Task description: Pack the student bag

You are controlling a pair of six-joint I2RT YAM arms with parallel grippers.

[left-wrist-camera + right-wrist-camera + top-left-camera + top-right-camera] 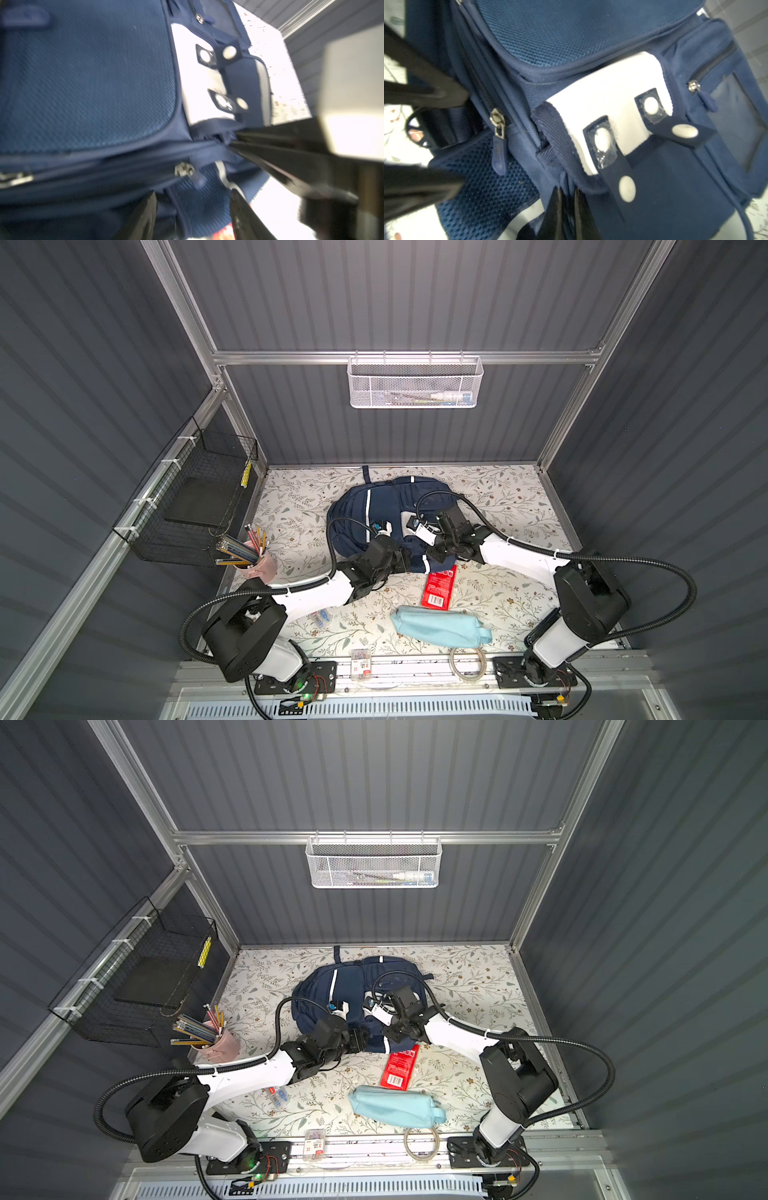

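The navy student bag (357, 510) (320, 990) lies on the floral table toward the back. Both arms reach onto its near end. My right gripper (568, 199) (434, 551) is shut on a fold of the bag's navy webbing just below the white patch (608, 99) with its two buttons. My left gripper (193, 207) (409, 562) is open. Its fingers (145, 216) stand apart on either side of the mesh side pocket (483, 187), beside a zip pull (497, 122). The left wrist view is blurred.
A red packet (438, 587) lies just in front of the bag, and a light-blue pouch (440, 626) nearer the front. A pink cup of pencils (255, 562) and a black wire basket (195, 506) are at the left. A cable coil (467, 664) lies on the front rail.
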